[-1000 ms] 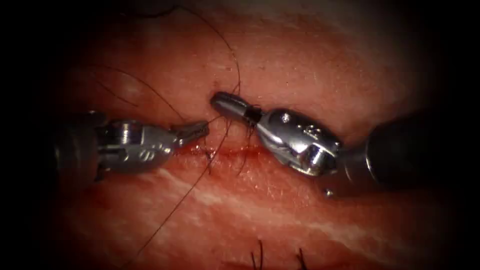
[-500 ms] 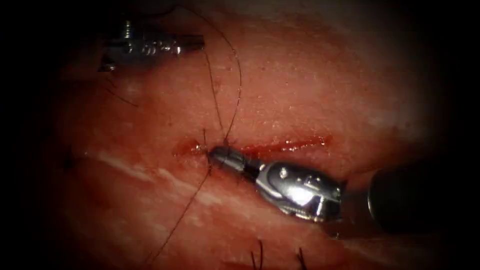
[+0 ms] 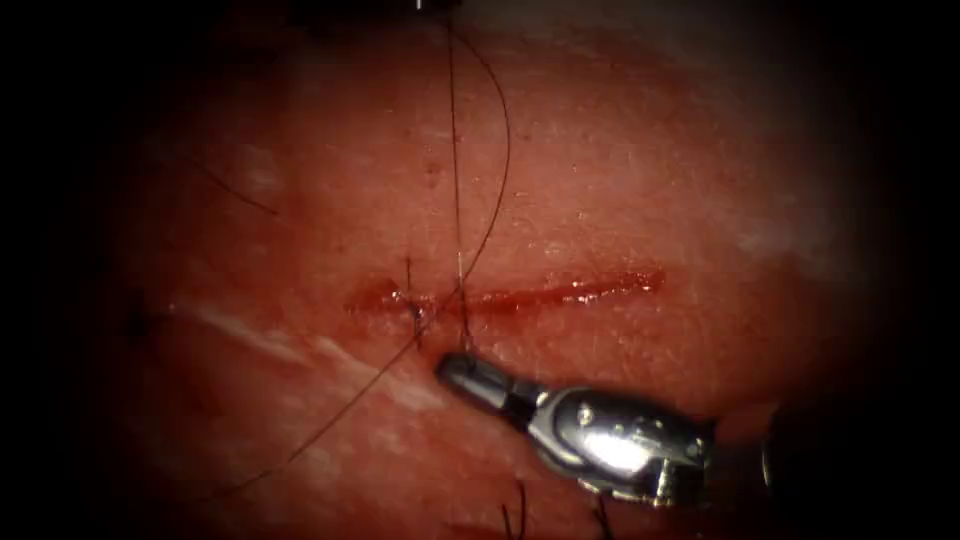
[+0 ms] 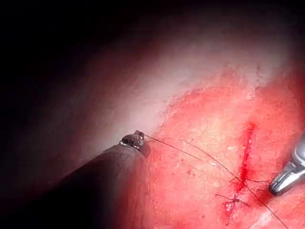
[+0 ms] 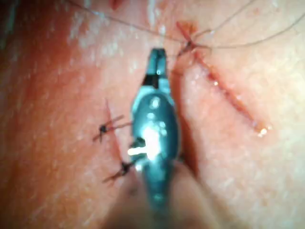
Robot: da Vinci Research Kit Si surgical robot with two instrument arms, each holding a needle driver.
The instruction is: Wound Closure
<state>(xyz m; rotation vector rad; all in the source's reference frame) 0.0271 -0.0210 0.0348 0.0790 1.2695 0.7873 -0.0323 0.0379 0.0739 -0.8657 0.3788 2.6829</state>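
Tissue (image 3: 640,180): pink-red pork belly with pale fatty streaks, surface moist. The cut (image 3: 560,293) runs roughly horizontally across the middle of the endoscope view as a thin line with red fluid (image 3: 600,289) glistening along its right portion. The left end of the cut carries a stitch (image 3: 412,305) with a short dark tail standing up from it; the edges there sit together, while the stretch to the right lies as a narrow red slit.

Thread (image 3: 455,150): dark, fine. Two strands rise from the stitch region to the top edge of the endoscope view, one nearly straight, one bowed to the right. A third strand runs from the stitch down and to the left across the tissue below the cut.

Right tool (image 3: 468,372): lies just below the cut, tip pointing up-left toward the stitch, jaws pressed together. A strand reaches down to the tip, but I cannot tell whether it is gripped; in the right wrist view the tip (image 5: 156,58) sits just short of the stitch with no strand visibly between the jaws.

Left tool (image 4: 138,140): in the left wrist view its tip is well apart from the cut, with thread leading taut from it to the stitch; jaws clamped on the thread.

Finished stitches (image 5: 112,126) with cut ends (image 3: 519,515) lie on a separate line near the right tool's body.

Needle: not located.
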